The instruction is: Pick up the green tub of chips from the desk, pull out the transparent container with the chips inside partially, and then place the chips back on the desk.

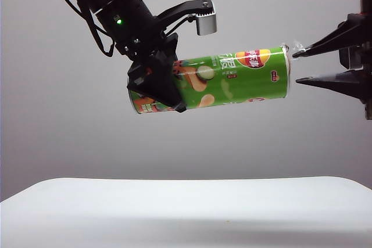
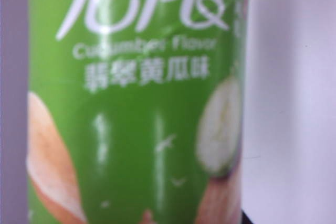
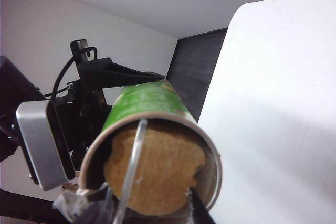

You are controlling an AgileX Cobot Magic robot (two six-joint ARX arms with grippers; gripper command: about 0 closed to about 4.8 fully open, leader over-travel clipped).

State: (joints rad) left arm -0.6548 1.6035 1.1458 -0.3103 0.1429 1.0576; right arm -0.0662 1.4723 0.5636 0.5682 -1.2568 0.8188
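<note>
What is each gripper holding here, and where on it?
Left gripper clamps the green tub near its bottom end, in mid-air. Right gripper is open at the mouth, holding nothing.

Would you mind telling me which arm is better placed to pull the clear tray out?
The right: its hand sits open at the green tub's open end, while the left hand grips the tub aloft.

glossy green tub of chips [image 1: 232, 78] — matt white desk [image 1: 186, 213]
</note>
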